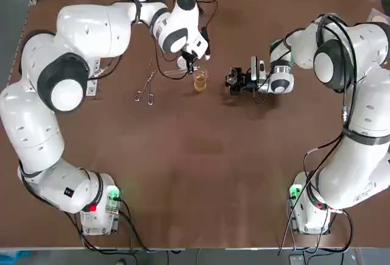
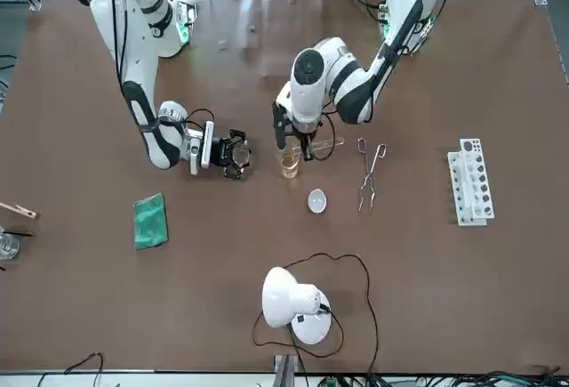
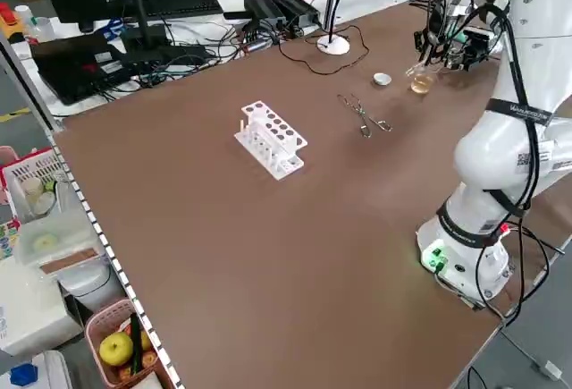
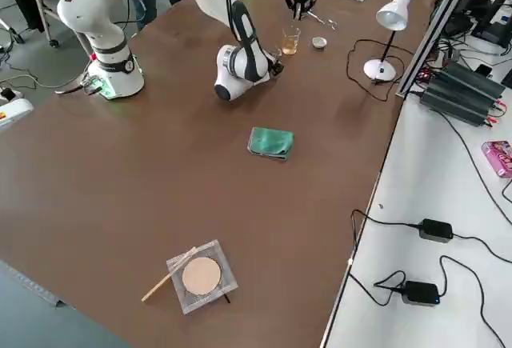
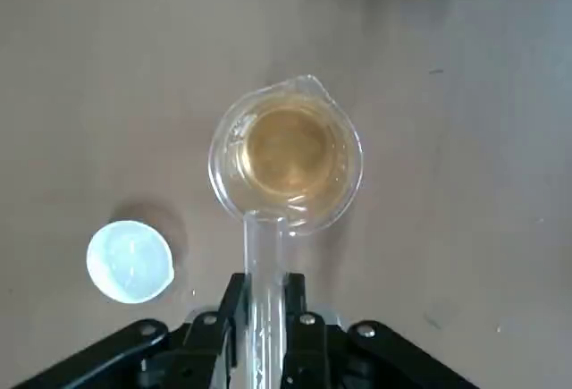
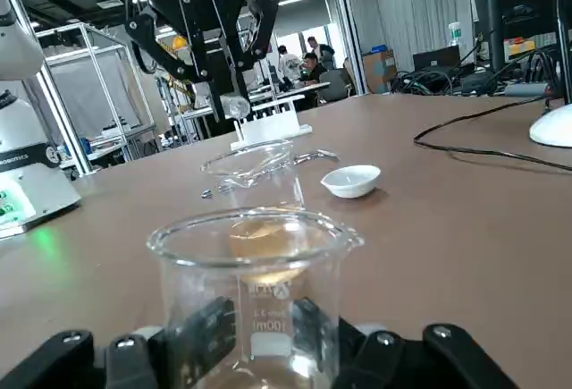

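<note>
Brown table [image 1: 201, 167], left gripper [image 5: 265, 286] pinching tube [image 5: 264, 246] over beaker [image 5: 288, 152], right gripper [image 6: 259, 326] clasping glass [image 6: 250, 268], plain only wrist-on

"ROBOTIQ" stands in white capitals on the black body of the left tool [image 6: 227, 85], seen in the right wrist view. The glass beaker [image 6: 255, 264] nearest that camera bears "100ml" in white; the mark above it cannot be read.

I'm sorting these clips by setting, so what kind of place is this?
Probably a robotics lab doing bench chemistry: a beaker of amber liquid, a test tube rack, and the left hand holding a test tube.
</note>
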Robot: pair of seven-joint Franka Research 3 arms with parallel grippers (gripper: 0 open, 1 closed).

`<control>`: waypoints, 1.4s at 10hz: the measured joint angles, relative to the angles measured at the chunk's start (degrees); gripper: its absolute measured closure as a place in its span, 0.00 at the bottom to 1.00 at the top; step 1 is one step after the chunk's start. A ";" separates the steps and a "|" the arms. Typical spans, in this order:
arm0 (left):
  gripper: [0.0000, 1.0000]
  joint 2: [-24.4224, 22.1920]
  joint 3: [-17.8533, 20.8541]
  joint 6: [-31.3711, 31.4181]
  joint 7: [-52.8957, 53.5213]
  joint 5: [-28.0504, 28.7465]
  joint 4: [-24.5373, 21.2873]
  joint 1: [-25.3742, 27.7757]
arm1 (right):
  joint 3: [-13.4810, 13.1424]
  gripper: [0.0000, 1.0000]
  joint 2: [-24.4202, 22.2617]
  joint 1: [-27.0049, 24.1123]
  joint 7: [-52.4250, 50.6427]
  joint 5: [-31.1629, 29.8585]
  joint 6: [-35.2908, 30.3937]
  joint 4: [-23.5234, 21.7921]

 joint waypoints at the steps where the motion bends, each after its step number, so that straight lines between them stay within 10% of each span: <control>1: 0.79 0.15 0.09 -0.76 -0.95 1.33 0.47 -0.27 | 0.00 0.62 0.00 0.00 0.00 0.00 0.00 0.01; 14: 0.79 5.02 4.70 -12.11 -4.83 7.45 9.69 -8.81 | -0.02 0.62 0.00 0.00 0.00 0.00 0.00 0.03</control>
